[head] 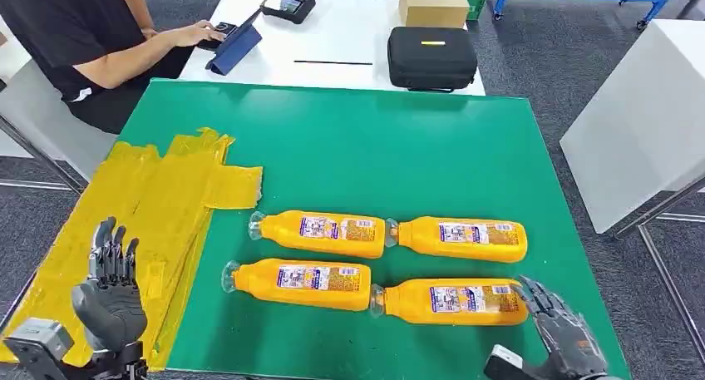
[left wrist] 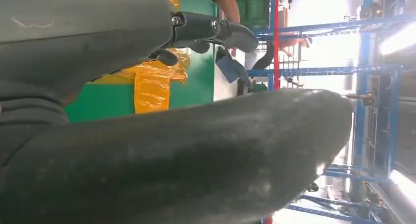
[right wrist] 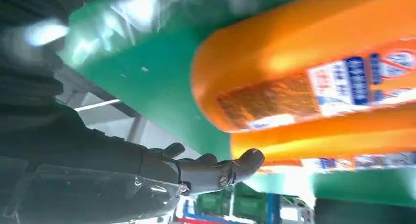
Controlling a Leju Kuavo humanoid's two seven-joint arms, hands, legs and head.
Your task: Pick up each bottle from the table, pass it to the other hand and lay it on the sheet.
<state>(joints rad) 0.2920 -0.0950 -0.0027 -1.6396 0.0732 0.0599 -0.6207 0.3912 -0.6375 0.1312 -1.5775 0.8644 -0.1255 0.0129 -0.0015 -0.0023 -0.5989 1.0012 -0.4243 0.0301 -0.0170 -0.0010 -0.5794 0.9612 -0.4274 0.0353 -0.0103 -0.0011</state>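
Several orange bottles lie on their sides on the green table [head: 374, 147], in two rows. The near right bottle [head: 453, 301] lies closest to my right hand [head: 561, 330], whose spread fingers reach its base end without gripping it; the right wrist view shows that bottle [right wrist: 314, 72] just beyond my fingertips [right wrist: 245, 162]. The near left bottle [head: 301, 283], far left bottle [head: 320, 233] and far right bottle [head: 461, 239] lie apart from both hands. My left hand [head: 108, 288] hovers open above the crumpled yellow sheet [head: 158, 205] at the table's left.
A person in black sits at the back left, handling a small dark device at a white table [head: 332, 39]. A black case [head: 432, 57] and a cardboard box [head: 434, 2] stand on that table. A white panel [head: 640, 122] stands to the right.
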